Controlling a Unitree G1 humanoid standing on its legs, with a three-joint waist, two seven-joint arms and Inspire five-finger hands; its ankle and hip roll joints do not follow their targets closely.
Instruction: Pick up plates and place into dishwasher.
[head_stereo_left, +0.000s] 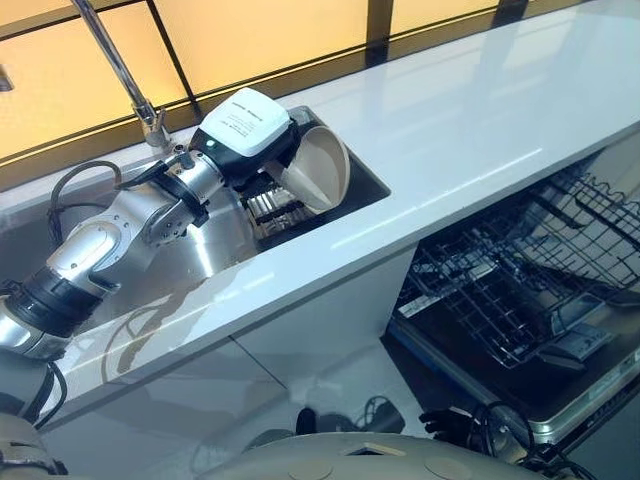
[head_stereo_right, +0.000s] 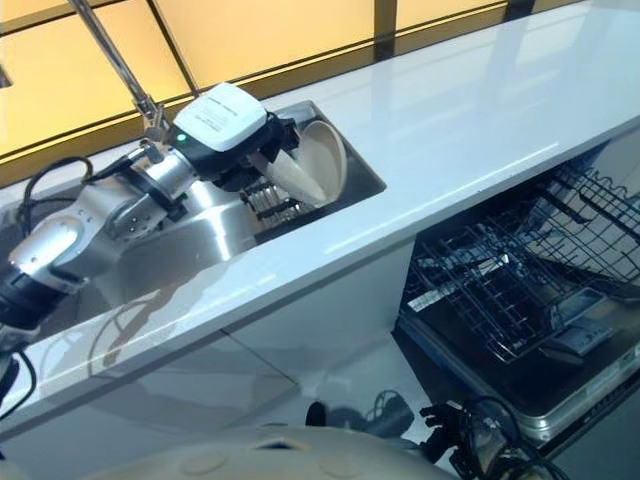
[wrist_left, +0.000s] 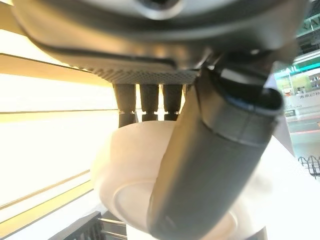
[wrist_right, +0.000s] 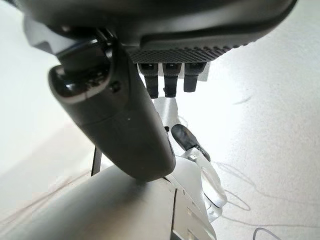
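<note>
At the far left, the left arm reaches over the sink (head_stereo_left: 200, 262) set into the white tabletop (head_stereo_left: 470, 130), just in front of the tap (head_stereo_left: 118, 65). The left hand (head_stereo_left: 262, 160) sits above the sink's right end, over a dark rack (head_stereo_left: 280, 208) standing in the basin. It holds 1 cream plate (head_stereo_left: 322, 168), tilted on edge with its hollow face turned toward the right. In the left wrist view the fingers (wrist_left: 145, 97) curl over the plate's (wrist_left: 130, 170) far rim while the thumb lies across its underside, so the plate is pinched between them, still down at the rack.

To the right of the sink the tabletop runs on bare and glossy. Below its right end, the dishwasher (head_stereo_left: 560, 390) stands open with its door down, and its wire basket (head_stereo_left: 520, 270) is pulled out, well apart from the plate.

The right hand (wrist_right: 125, 125) appears in the right wrist view, hanging over a pale floor; its fingers (wrist_right: 172, 80) hang loosely bent with the thumb standing apart, holding nothing.
</note>
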